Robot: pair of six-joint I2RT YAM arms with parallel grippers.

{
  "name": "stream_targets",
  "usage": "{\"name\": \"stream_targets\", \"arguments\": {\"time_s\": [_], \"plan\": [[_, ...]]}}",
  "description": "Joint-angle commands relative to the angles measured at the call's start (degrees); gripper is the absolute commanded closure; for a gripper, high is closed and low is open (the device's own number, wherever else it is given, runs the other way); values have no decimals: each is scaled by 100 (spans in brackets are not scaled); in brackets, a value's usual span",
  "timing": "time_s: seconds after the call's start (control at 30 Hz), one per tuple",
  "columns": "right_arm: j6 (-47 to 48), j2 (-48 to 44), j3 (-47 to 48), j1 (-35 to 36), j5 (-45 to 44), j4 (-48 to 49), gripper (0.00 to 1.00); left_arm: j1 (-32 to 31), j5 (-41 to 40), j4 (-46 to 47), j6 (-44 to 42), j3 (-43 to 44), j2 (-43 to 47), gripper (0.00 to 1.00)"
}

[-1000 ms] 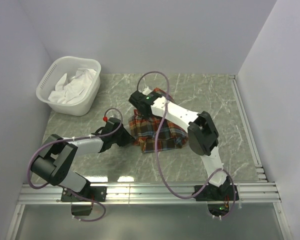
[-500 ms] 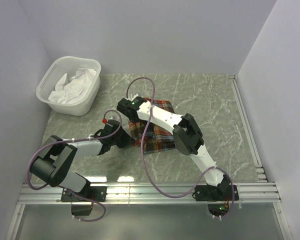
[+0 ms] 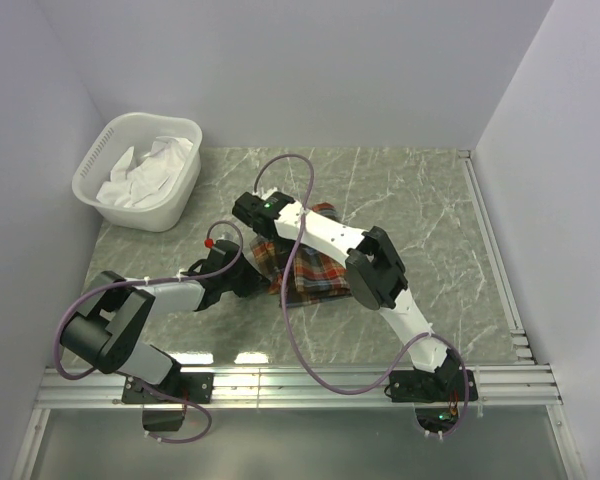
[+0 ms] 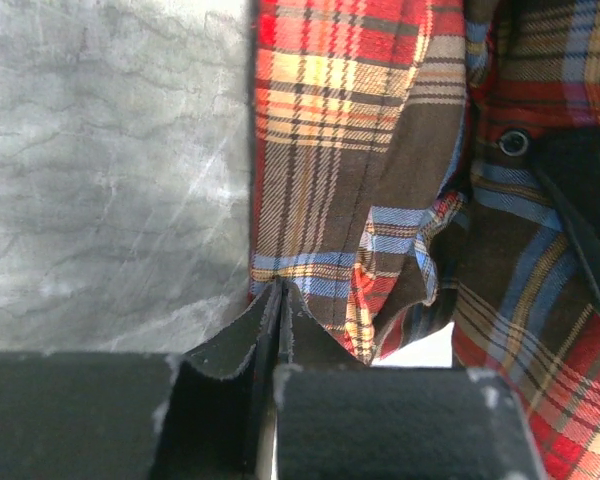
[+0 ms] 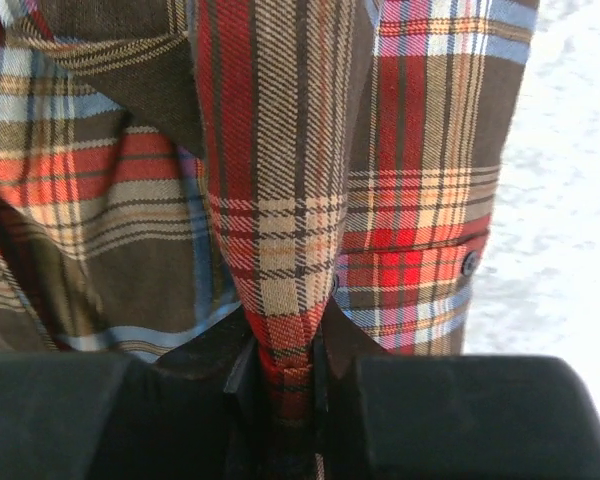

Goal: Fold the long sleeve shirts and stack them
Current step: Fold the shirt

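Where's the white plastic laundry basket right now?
In the top view, the white plastic laundry basket sits at the far left corner of the table, well left of the plaid flannel shirt at mid-table.

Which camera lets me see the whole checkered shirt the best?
The top external view. It shows the crumpled plaid shirt as a whole, though the right arm crosses part of it. The wrist views show only close patches: an edge at the left jaws, a strip pinched between the right jaws.

Top cam high at rear, looking down – both wrist cams v. close on same plaid shirt.
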State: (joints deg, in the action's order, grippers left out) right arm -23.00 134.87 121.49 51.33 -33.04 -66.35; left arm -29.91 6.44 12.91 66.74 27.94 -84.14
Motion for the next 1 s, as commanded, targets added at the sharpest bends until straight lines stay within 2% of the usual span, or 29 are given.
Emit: {"name": "stream_targets", "arguments": {"time_s": [0.0, 0.07, 0.17, 0.2, 0.3, 0.47, 0.57, 0.67, 0.73, 0.77, 0.83, 0.97], "plan": [[-362, -189, 59, -62, 324, 482, 78, 12, 86, 212, 14, -43, 47, 95], [-441, -206, 15, -88, 446, 570, 77, 12, 95, 230, 14, -52, 55, 96], [-608, -294, -116, -132, 544, 666, 71, 12, 60, 160, -12, -35, 64, 97], [-609, -347, -230, -141, 614, 719, 65, 12, 42, 151, -12, -43, 82, 97], [-652, -627, -424, -167, 728, 869, 57, 12, -2, 89, -38, -61, 126, 98], [-670, -962, -688, -220, 773, 1150, 55, 12, -37, 19, -73, -52, 170, 99], [-644, -962, -688, -229, 790, 1142, 57, 12, -46, -16, -91, -35, 161, 99], [-670, -971, -723, -229, 773, 1203, 69, 12, -72, -25, -117, -35, 170, 99], [-670, -1050, -767, -238, 851, 1247, 72, 12, -64, -69, -144, -26, 161, 100], [-662, -1076, -767, -229, 852, 1282, 79, 12, -64, -69, -161, -17, 152, 100], [-670, -1155, -732, -238, 860, 1273, 87, 12, -72, -78, -179, -17, 152, 100], [-714, -1191, -522, -229, 790, 1230, 91, 3, -99, -139, -240, 27, 161, 99]]}}
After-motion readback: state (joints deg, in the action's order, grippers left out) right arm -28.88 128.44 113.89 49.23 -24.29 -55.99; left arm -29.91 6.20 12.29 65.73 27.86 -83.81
